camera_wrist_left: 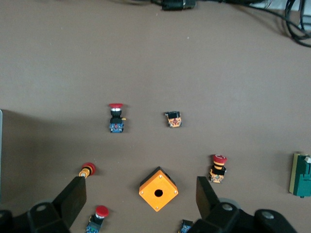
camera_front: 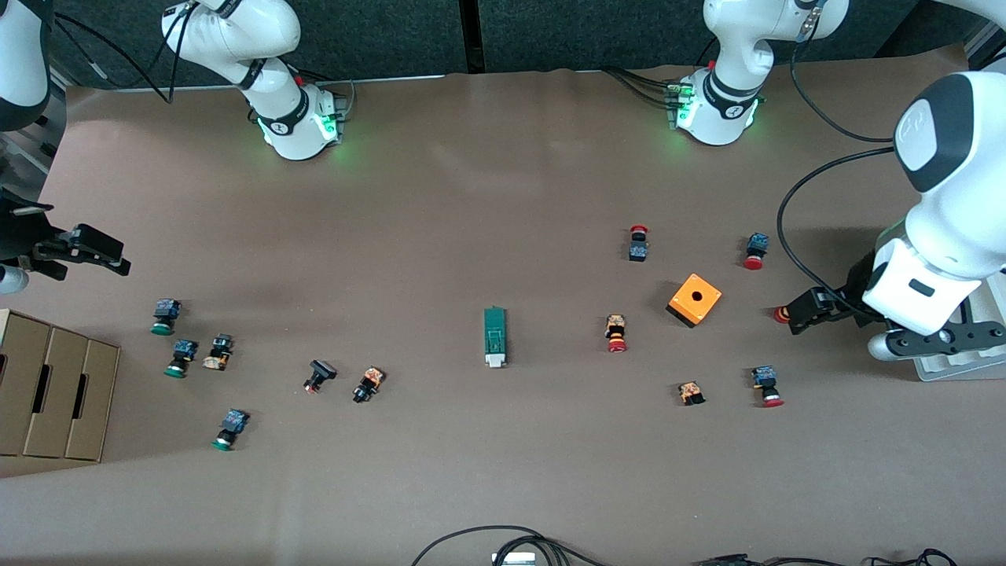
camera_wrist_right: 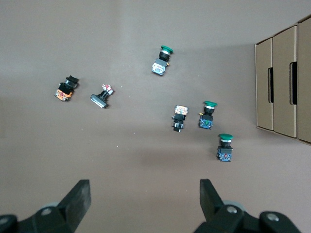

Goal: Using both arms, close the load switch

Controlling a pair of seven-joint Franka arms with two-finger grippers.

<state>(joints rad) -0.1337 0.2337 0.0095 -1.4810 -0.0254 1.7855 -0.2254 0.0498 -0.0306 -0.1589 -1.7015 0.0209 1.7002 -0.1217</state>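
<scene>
Dark-green and narrow, the load switch (camera_front: 495,336) is lying flat mid-bench with its white lever end pointing toward the front camera, touched by nothing. The left gripper (camera_wrist_left: 141,200) is hanging over the left arm's end of the bench, fingers (camera_wrist_left: 73,196) spread wide and empty, with the orange cube (camera_front: 695,299) and red-capped buttons (camera_front: 616,333) scattered below it. The right gripper (camera_wrist_right: 145,196) is hovering over the right arm's end, fingers likewise open and empty, above green-capped buttons (camera_wrist_right: 225,147) lying beside cardboard boxes (camera_front: 52,393).

The load switch (camera_front: 495,336) is ringed by bare table (camera_front: 503,196), with the nearest push buttons (camera_front: 368,384) well apart.
</scene>
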